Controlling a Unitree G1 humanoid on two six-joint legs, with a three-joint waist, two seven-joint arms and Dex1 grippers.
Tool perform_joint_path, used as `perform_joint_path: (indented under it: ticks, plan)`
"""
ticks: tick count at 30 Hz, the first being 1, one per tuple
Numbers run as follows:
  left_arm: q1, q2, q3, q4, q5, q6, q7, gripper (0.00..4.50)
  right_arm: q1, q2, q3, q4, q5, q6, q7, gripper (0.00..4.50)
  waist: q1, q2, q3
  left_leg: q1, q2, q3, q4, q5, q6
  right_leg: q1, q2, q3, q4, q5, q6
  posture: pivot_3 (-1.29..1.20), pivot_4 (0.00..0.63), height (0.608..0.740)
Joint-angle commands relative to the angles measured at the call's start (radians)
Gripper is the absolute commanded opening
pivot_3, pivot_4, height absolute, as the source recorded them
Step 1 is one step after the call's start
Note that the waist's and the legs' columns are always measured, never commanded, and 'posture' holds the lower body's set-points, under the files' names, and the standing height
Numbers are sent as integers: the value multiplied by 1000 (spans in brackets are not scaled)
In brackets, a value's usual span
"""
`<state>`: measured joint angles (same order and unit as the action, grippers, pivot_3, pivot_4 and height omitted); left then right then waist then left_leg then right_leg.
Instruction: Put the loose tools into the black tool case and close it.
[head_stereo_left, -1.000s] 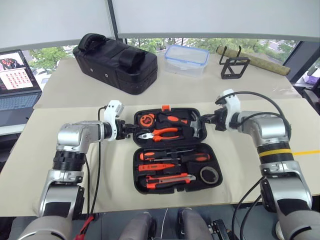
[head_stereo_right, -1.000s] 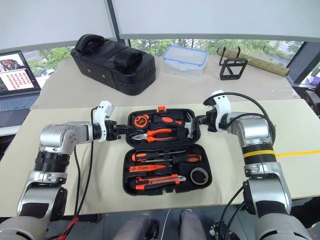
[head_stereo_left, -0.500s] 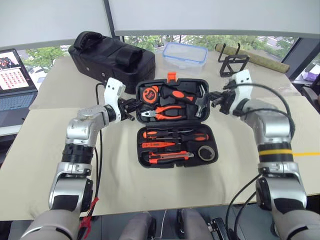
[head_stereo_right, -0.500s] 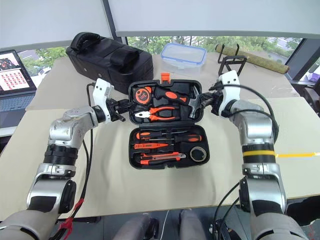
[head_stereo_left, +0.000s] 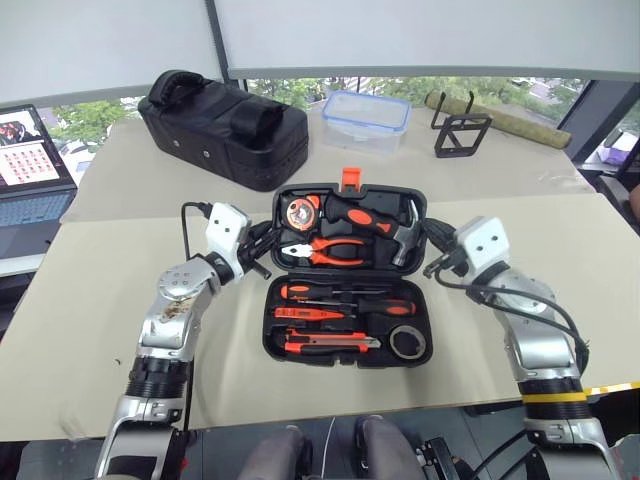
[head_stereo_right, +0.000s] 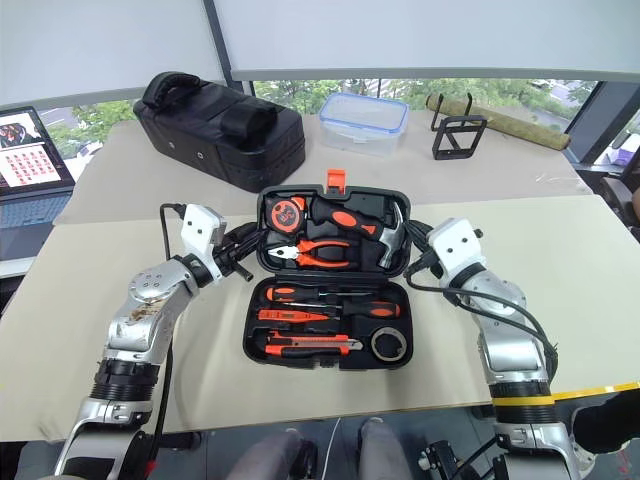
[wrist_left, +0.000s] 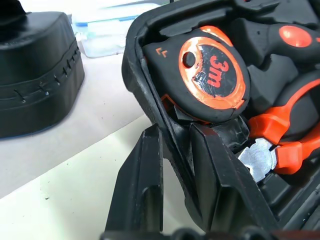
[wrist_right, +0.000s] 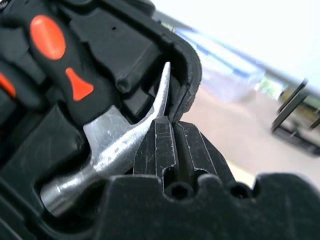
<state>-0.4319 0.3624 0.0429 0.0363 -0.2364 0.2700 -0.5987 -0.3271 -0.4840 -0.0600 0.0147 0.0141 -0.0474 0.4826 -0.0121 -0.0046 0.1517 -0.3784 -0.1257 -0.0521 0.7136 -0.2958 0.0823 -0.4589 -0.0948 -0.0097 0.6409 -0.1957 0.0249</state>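
Observation:
The black tool case (head_stereo_left: 268, 335) lies open on the table in front of me, its lid (head_stereo_left: 350, 193) tilted up off the table. Two black-and-orange screwdrivers (head_stereo_left: 345, 292), an orange tester (head_stereo_left: 305, 317), a utility knife (head_stereo_left: 330, 343) and a tape roll (head_stereo_left: 406, 343) sit in the base's recesses. A tape measure (wrist_left: 212, 75), pliers (head_stereo_left: 325, 250) and a hammer (wrist_right: 115, 135) sit in the lid. My left gripper (head_stereo_left: 265, 255) is shut on the lid's left rim (wrist_left: 172, 135), one finger outside and one inside. At the lid's right rim, beside the hammer claw, my right gripper (head_stereo_left: 432, 262) has its fingers (wrist_right: 165, 135) shut together.
A black fabric bag (head_stereo_left: 225, 125) and a clear blue-rimmed box (head_stereo_left: 365, 115) stand at the back of the table. A black wire stand (head_stereo_left: 460, 130) and a long roll (head_stereo_left: 505, 120) are at the back right. A laptop (head_stereo_left: 30, 165) sits far left.
The lid has swung up from lying flat to standing tilted. Both grippers have stayed at its side rims, risen and rolled. The camera has shifted too.

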Motion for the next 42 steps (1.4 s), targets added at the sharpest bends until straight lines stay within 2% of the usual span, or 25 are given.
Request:
perform_joint_path:
  ticks: [1, 6, 12, 24, 33, 34, 36, 42]
  plan:
    - [21, 18, 39, -59, -13, 23, 30, 910, 7, -30, 3, -79, -59, -136, -21, 0, 0, 0, 0, 0, 0, 0, 0, 0, 0, 0, 0, 0, 0, 0, 0, 0, 150, 722]
    - [86, 35, 62, -141, -44, 79, 36, 910, 49, -60, -9, -117, -81, -200, -31, 0, 0, 0, 0, 1, 0, 1, -1, 0, 0, 0, 0, 1, 0, 0, 0, 0, 150, 722]
    - [93, 45, 78, -169, -80, 147, 53, 910, 52, -13, -37, -168, 100, 65, -4, 0, 0, 0, 0, 2, 1, 2, -1, 0, 0, 0, 1, 3, 0, 0, 0, 0, 150, 722]
    - [8, 68, 92, -173, -154, 224, 40, 910, 48, -69, -31, -227, 75, 22, 31, 0, 1, 0, 0, 2, 1, 2, -1, 0, 0, 0, 1, 3, 0, 0, 0, 0, 150, 722]
    - [-87, 81, 33, -37, -115, 264, 24, 910, 36, -62, -25, -231, 73, 25, 29, 0, 2, 0, 0, 2, 1, 2, -1, 0, 0, 0, 1, 3, 0, 0, 0, 0, 150, 722]
    - [-90, 78, 30, -33, -118, 260, 18, 439, 36, -62, -24, -232, 73, 25, 29, 0, 2, 0, 0, 2, 1, 2, -1, 0, 0, 0, 1, 3, 0, 0, -1, 0, 150, 722]
    - [-91, 73, 28, -40, -126, 248, 3, 57, 35, -62, -25, -232, 73, 24, 28, 0, 1, 0, 0, 2, 1, 2, -1, 0, 0, 0, 1, 3, 0, 0, -1, 0, 150, 722]
    - [-82, 71, 27, -60, -130, 250, -6, 57, 27, -61, -23, -233, 68, 22, 24, 0, 3, 0, 0, 2, 1, 2, -1, 0, 0, 0, 1, 3, 0, 0, 0, 0, 150, 722]
